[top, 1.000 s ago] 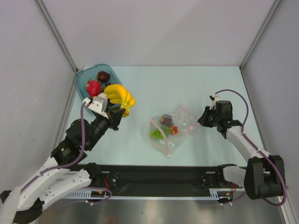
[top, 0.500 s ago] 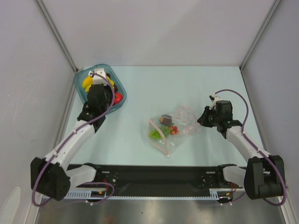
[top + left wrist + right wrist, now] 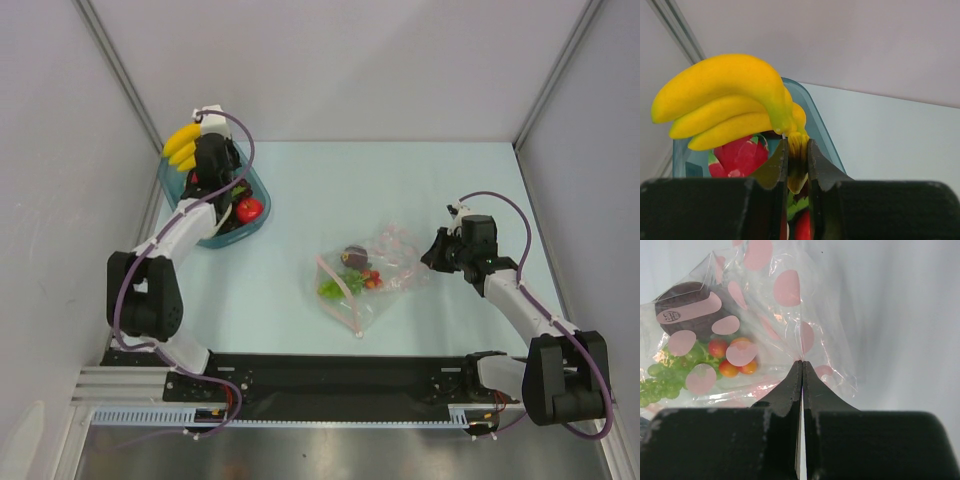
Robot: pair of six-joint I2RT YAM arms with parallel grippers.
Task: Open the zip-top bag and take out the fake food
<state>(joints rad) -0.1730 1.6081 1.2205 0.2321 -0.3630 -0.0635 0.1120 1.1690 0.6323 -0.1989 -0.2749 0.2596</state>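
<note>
Bag (image 3: 362,282) lies mid-table, one edge pinched flat by the right gripper (image 3: 801,367); grapes (image 3: 667,375) inside blur through the film. Left gripper (image 3: 798,150) clamps the bananas (image 3: 725,95) above the half-hidden tray (image 3: 218,239).

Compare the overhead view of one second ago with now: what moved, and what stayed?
The left hand, shut on the yellow plastic banana bunch, carried it from the near right side of the teal translucent tray across to its far left corner. The right hand stayed pinched on the clear pink-dotted zip-top bag, which did not move.
</note>
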